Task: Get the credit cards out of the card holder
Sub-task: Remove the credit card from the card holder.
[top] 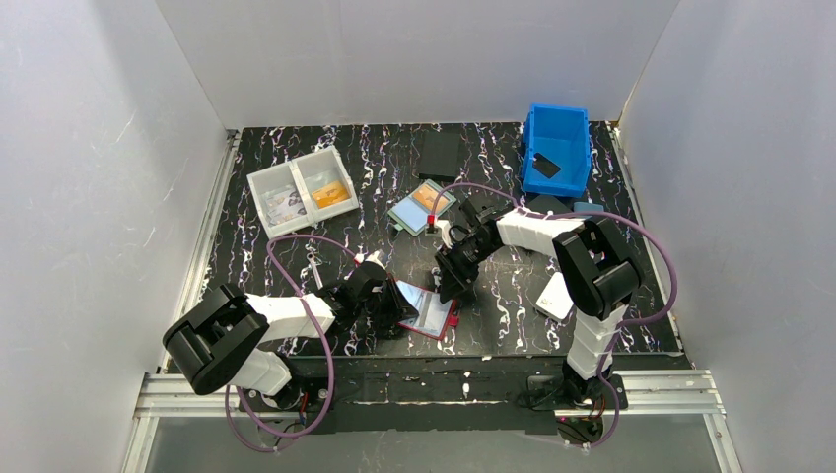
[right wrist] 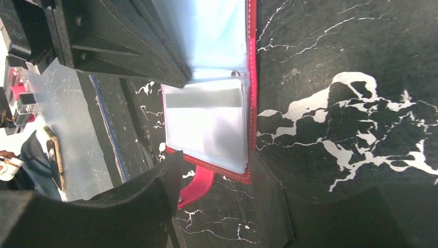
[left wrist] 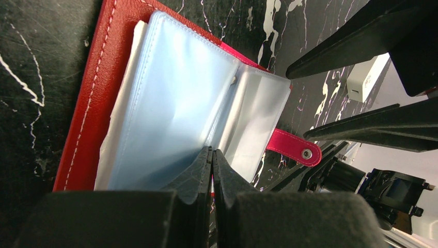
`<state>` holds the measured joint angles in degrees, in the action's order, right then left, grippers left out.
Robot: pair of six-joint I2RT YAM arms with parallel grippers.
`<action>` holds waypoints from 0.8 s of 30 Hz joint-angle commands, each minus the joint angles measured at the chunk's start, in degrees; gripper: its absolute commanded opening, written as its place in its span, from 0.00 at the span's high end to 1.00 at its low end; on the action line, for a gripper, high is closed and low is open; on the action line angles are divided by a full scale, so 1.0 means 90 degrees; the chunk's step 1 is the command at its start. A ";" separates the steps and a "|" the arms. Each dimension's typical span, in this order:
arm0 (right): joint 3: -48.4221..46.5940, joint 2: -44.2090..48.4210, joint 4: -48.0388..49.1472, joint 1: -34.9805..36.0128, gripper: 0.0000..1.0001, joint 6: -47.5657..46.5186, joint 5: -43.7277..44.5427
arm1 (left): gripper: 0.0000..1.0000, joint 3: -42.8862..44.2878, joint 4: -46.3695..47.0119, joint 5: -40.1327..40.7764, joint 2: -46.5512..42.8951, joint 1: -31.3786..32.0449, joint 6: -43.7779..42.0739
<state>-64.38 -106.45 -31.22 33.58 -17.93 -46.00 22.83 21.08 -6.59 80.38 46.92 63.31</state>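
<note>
Left tool (top: 394, 301) (left wrist: 212, 155): fingers pressed fully together, tips set against the clear plastic sleeves of the card holder. Whether a sleeve edge is pinched between them cannot be told.

Right tool (top: 455, 281) (right wrist: 222, 175): jaws partly apart, empty, hanging low over the snap-tab end of the card holder, one finger to each side of it.

Card holder (top: 434, 315) (left wrist: 88, 113) (right wrist: 206, 129): red, stitched, lying open and flat near the middle of the front edge of the worktop (top: 631, 296), between the two tools. Snap tab (left wrist: 294, 147) (right wrist: 199, 186) sticks out from one side onto the bare surface.

Credit cards (left wrist: 170, 103): pale blue, seen through the sleeves, all inside the card holder.

Other items:
- White two-compartment tray (top: 301, 192), back left corner, with small things in each half.
- Blue bin (top: 557, 148), back right corner, with a dark flat piece (top: 545, 166) inside.
- Teal-framed case with an orange card (top: 422, 209), middle of the worktop, behind the right tool.
- Black flat rectangle (top: 439, 155), near the back edge.
- Small white box (top: 554, 296) (left wrist: 364, 77), towards the front right, beside the right arm.
</note>
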 commanded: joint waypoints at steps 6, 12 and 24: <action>-0.0264 -0.0021 -0.0222 0.0077 0.43 -0.0185 -0.0302 | 1.00 -0.0139 -0.0427 0.0089 0.0182 -0.0011 -0.0072; -0.0254 0.0041 -0.0216 0.0077 0.47 -0.0190 -0.0517 | 1.00 -0.0134 -0.0428 0.0079 0.0190 -0.0015 -0.0062; -0.0051 -0.0217 0.0240 0.0077 0.46 0.0408 -0.1468 | 0.55 -0.0092 -0.0374 -0.0131 -0.0126 -0.0013 -0.0298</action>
<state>-64.82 -107.61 -31.75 33.89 -17.56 -54.11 23.00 23.16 -8.21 80.12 46.85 63.48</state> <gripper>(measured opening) 0.538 0.386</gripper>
